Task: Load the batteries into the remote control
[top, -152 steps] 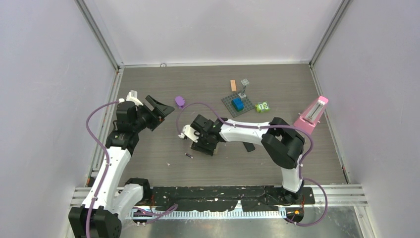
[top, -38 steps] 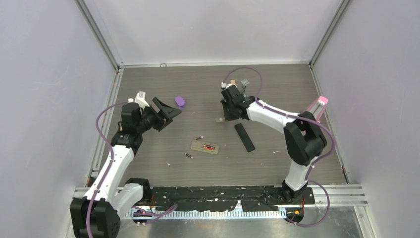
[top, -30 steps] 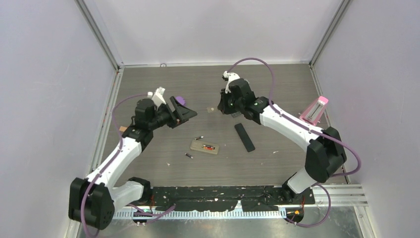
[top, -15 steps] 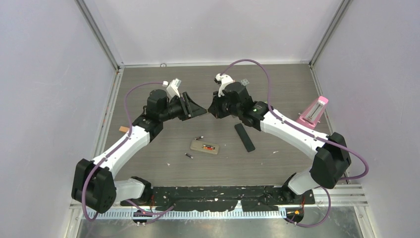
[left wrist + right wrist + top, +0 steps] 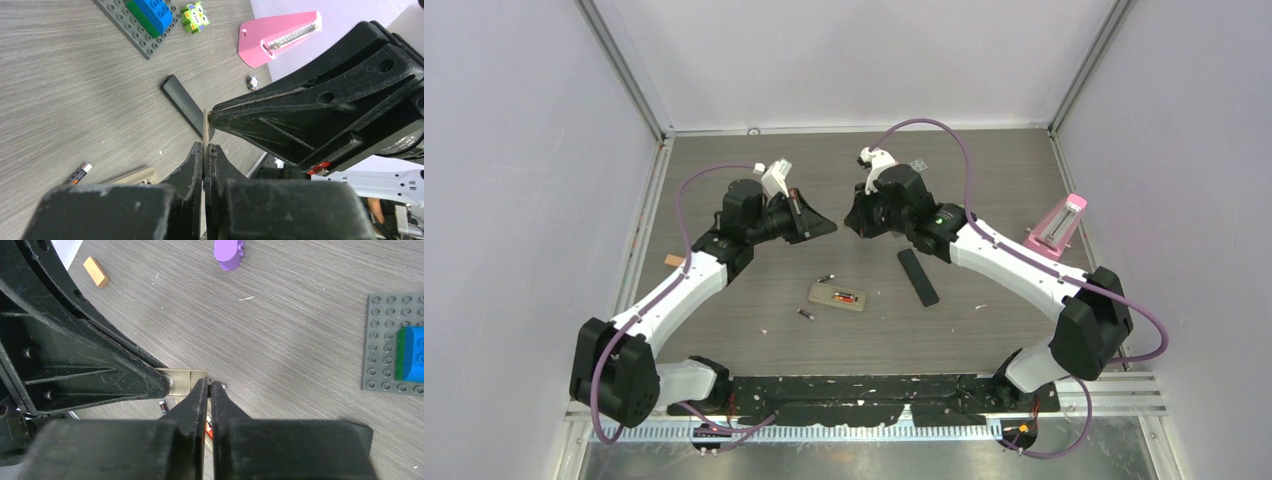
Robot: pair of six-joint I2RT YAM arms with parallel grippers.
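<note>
Left gripper (image 5: 205, 148) just clamped onto the tan chip (image 5: 204, 127) the right gripper (image 5: 207, 385) pinches, beyond the remote (image 5: 824, 296). Loose batteries (image 5: 826, 277) lie off its left end, nearer the left arm.

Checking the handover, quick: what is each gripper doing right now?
Left gripper: closed on a thin tan piece.
Right gripper: closed on the same piece's other end.

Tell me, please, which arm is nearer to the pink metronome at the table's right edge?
Right. The right arm runs its forearm close beside the pink metronome, passing just on its near side. The left arm lies far off on the opposite side.
</note>
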